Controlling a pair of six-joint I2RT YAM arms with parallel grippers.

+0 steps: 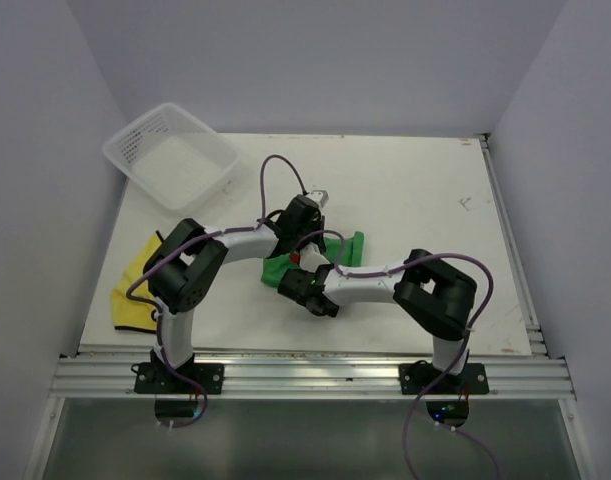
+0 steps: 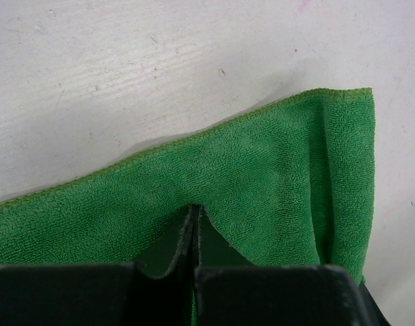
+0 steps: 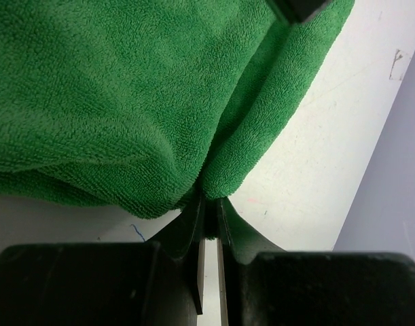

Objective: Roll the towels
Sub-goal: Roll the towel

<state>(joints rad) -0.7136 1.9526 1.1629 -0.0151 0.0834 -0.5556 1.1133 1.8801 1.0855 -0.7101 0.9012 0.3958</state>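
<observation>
Top view, basket: white mesh basket point(image 1: 170, 155) at the far left corner of the table point(image 1: 405, 190), only its own floor showing.
Top view, towels: green towel point(image 1: 353, 247) at mid-table, partly hidden by both wrists; yellow towel point(image 1: 135, 285) at the left edge, outside the basket.
Left wrist view, left gripper point(image 2: 195, 212): clenched, tips resting empty on the flat green towel.
Right wrist view, right gripper point(image 3: 208, 202): nearly closed, nipping a thick fold of the green towel.

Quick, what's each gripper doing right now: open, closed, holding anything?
Left gripper: closed, empty, resting on the green towel.
Right gripper: closed on a fold of the same green towel.
</observation>
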